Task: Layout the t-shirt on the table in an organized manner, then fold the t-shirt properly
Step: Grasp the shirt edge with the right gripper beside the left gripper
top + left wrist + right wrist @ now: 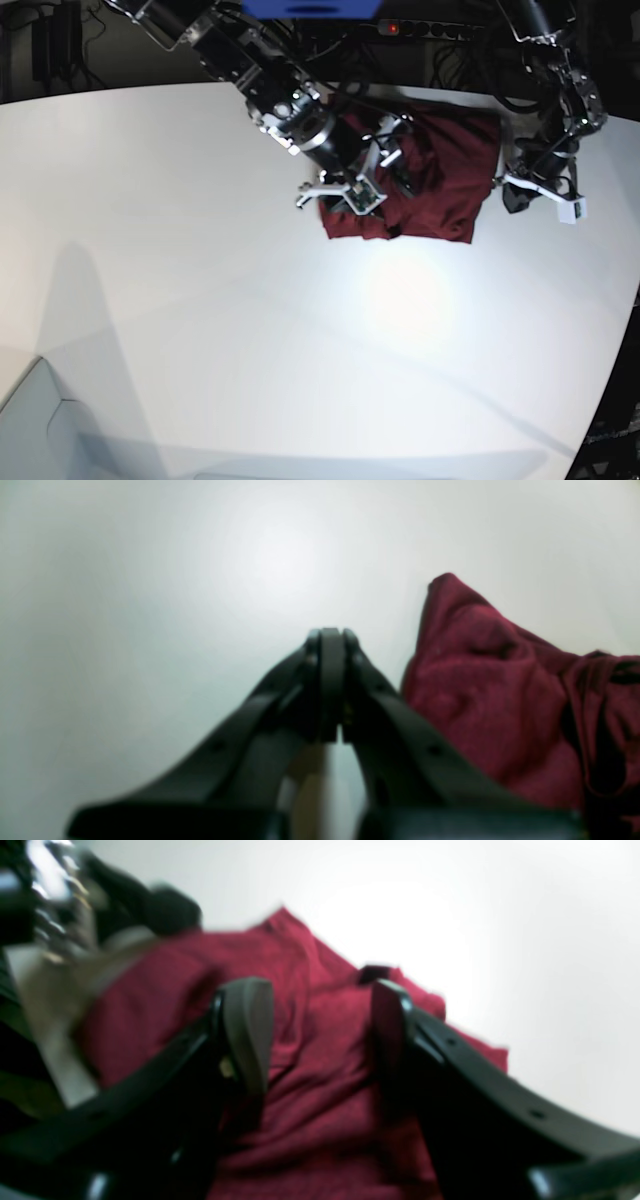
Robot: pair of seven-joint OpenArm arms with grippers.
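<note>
The dark maroon t-shirt (440, 185) lies bunched in a rough rectangle near the far edge of the white table (200, 280). My right gripper (317, 1025) hangs open just above the cloth (320, 1100), its two fingers spread with nothing between them; in the base view this gripper (392, 163) is over the shirt's left part. My left gripper (330, 635) is shut and empty over bare table (150, 605), with the shirt's edge (490, 695) just to its right. In the base view the left gripper (513, 193) sits beside the shirt's right edge.
Cables and a power strip with a red light (400, 27) lie behind the table's far edge. A blue object (310, 8) is at the top. The table's curved edge (620, 350) runs down the right side.
</note>
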